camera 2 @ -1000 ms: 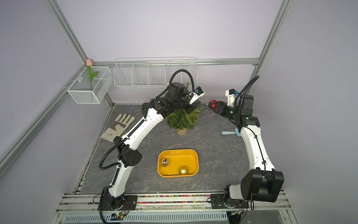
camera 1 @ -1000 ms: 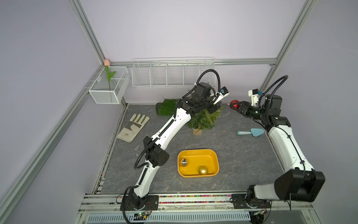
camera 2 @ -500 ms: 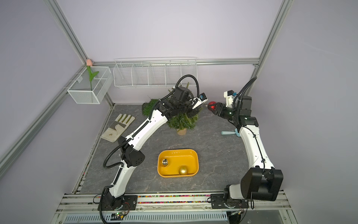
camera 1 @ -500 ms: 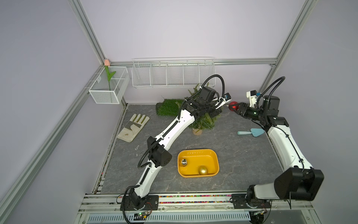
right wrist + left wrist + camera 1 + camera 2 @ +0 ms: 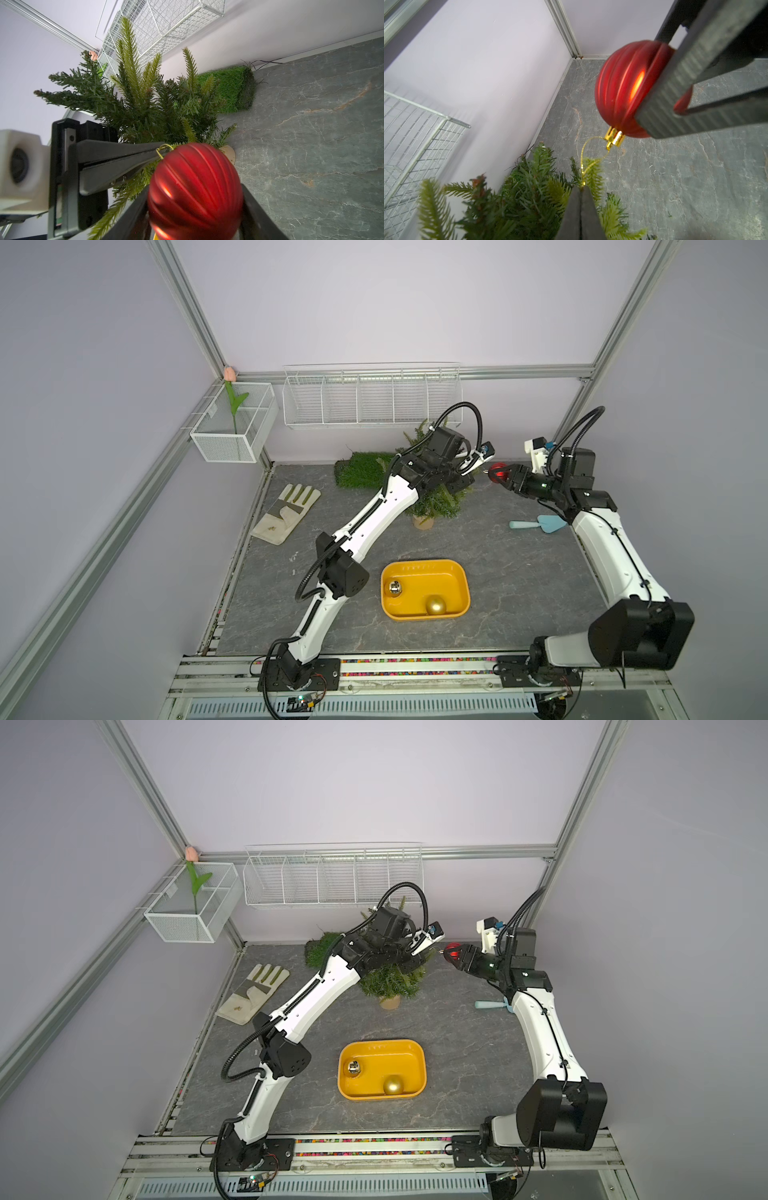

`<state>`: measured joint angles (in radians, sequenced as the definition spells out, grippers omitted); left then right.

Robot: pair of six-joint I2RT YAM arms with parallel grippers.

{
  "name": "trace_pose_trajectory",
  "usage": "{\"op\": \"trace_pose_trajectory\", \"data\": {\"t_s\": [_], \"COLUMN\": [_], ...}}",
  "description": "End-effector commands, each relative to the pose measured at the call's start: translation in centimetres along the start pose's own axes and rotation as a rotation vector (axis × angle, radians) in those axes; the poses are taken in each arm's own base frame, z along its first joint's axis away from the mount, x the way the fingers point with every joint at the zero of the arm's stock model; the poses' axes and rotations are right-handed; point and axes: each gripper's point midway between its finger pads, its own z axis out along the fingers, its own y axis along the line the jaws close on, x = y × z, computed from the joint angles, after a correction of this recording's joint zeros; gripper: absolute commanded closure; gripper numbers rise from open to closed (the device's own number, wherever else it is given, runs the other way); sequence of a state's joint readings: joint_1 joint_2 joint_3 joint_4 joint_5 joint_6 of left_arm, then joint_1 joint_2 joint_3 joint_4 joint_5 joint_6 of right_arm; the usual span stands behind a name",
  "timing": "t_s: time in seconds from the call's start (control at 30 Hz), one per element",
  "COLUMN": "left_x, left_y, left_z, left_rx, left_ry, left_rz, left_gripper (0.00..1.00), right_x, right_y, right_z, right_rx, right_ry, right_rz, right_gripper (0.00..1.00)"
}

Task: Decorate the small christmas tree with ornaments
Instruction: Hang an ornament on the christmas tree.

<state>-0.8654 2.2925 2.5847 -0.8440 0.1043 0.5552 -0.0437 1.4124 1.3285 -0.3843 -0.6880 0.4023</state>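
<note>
Hanging step: right gripper [image 5: 505,479] clamps red bauble [image 5: 497,472] just beside small christmas tree [image 5: 436,502]; left gripper [image 5: 580,190] pinched shut on its gold loop [image 5: 591,143] at tree's edge. Next, likely: slip loop over branch tip, release.

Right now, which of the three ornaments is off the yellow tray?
The red ribbed ornament: the right gripper holds it beside the small christmas tree, left gripper pinching its loop. The matte gold ornament and mirror-shiny ornament lie in the yellow tray.
</note>
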Motion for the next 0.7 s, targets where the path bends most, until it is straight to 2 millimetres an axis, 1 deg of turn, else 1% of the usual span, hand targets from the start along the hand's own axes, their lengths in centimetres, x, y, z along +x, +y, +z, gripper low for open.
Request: {"op": "trace_pose_trajectory", "data": {"t_s": [0.0, 0.47, 0.67], "left_x": [-0.4, 0.5, 0.8], "left_y": [0.1, -0.3, 0.0], "left_z": [-1.4, -1.1, -0.8], "left_rx": [-0.011, -0.004, -0.026], "left_ry": [0.012, 0.046, 0.061], "left_rz": [0.022, 0.028, 0.027], "left_gripper": [1.00, 1.00, 1.00], "right_x": [0.8, 1.1, 1.0], "right_y": [-0.5, -0.8, -0.9], "right_z": [0.6, 1.5, 1.7], "right_rx": [0.004, -0.003, -0.007], "right_ry": [0.023, 0.046, 0.047], "right_rz": [-0.010, -0.002, -0.001], "right_gripper": [0.67, 0.67, 0.67]}}
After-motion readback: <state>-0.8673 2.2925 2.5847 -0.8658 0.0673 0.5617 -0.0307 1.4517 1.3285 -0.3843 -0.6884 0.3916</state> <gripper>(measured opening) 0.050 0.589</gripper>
